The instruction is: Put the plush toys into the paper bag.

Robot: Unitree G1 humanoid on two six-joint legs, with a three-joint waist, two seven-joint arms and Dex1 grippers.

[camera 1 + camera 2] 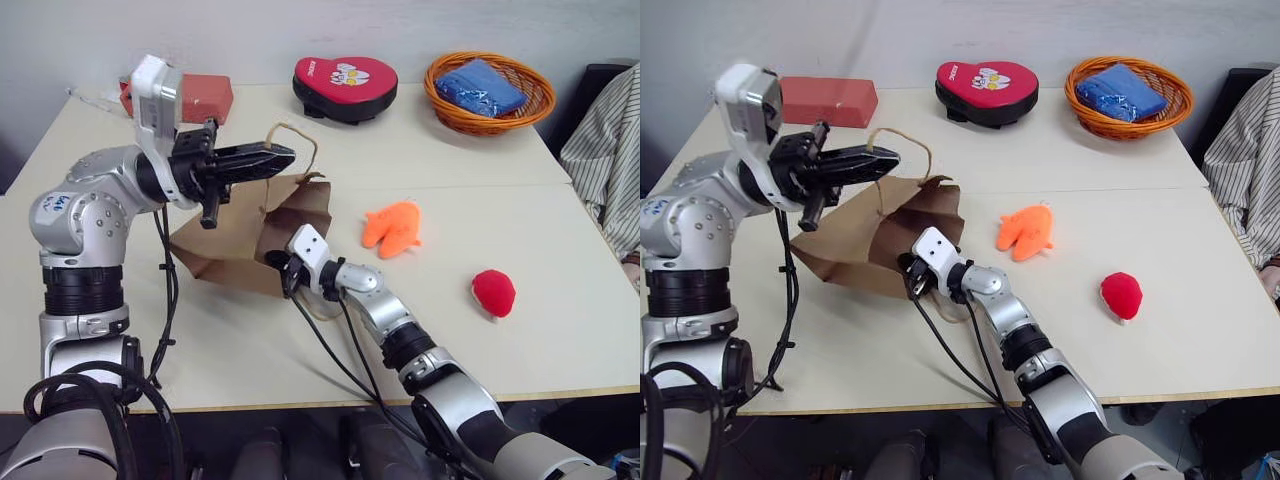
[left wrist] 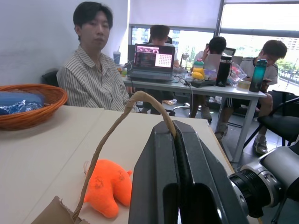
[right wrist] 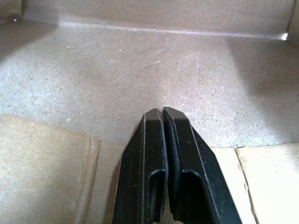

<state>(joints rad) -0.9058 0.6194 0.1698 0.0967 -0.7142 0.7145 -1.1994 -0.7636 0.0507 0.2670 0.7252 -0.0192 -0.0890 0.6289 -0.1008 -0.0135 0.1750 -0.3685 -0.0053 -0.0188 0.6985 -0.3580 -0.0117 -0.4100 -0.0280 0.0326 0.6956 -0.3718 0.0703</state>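
Observation:
The brown paper bag (image 1: 225,250) lies on its side on the table, its mouth facing the toys. My left gripper (image 1: 287,155) hangs above it, shut on one twine handle (image 2: 112,135) and holding that side of the mouth up. My right gripper (image 3: 162,111) is shut with nothing between its fingers; they reach inside the bag's mouth, over the lower paper wall. The orange plush toy (image 1: 393,228) lies just right of the bag. The round red plush toy (image 1: 493,292) sits further right, nearer the front edge.
A red heart-shaped pad (image 1: 345,85), an orange woven basket (image 1: 490,95) holding something blue and a red block (image 1: 830,100) stand along the table's back. A person in a striped shirt (image 1: 610,150) sits at the right edge.

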